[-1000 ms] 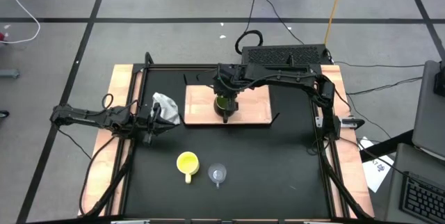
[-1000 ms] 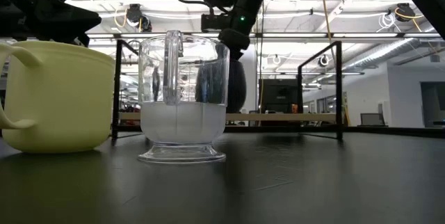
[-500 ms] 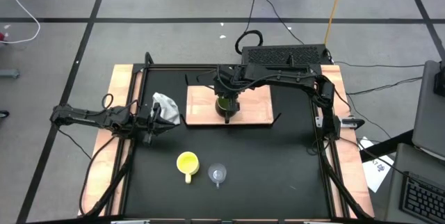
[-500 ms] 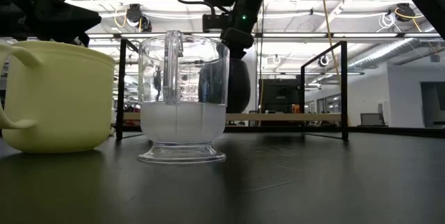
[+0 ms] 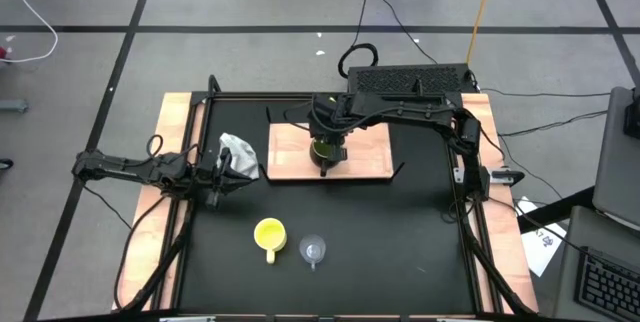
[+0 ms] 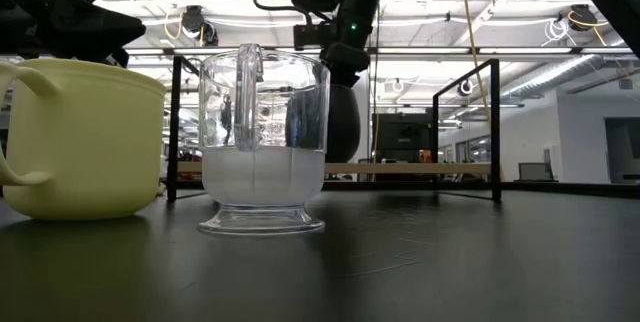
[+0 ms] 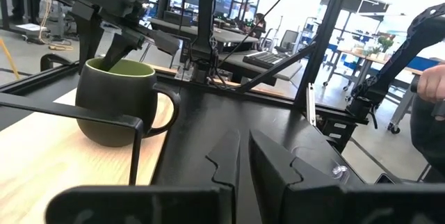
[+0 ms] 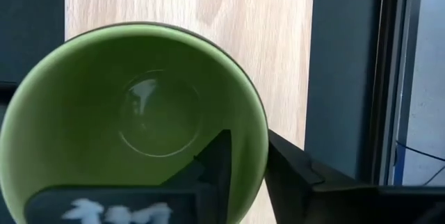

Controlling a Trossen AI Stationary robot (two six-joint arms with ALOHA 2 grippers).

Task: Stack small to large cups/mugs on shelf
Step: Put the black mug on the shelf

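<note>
The right hand [image 5: 323,146] straddles the green mug's [image 5: 319,149] rim on the shelf [image 5: 365,157], fingers a little apart. The left hand [image 5: 215,177] waits, shut.

In the right wrist view we lose the near side of the olive-green mug [image 8: 139,120] past the picture's edge, and its handle is out of sight. One of the right gripper's fingers [image 8: 215,165] sits inside the rim, the other just outside it; whether they touch the wall we cannot tell. In the low view the glass cup [image 6: 262,142] covers most of the mug beyond it, and the yellow mug [image 6: 80,137] is cut off at the edge.
</note>
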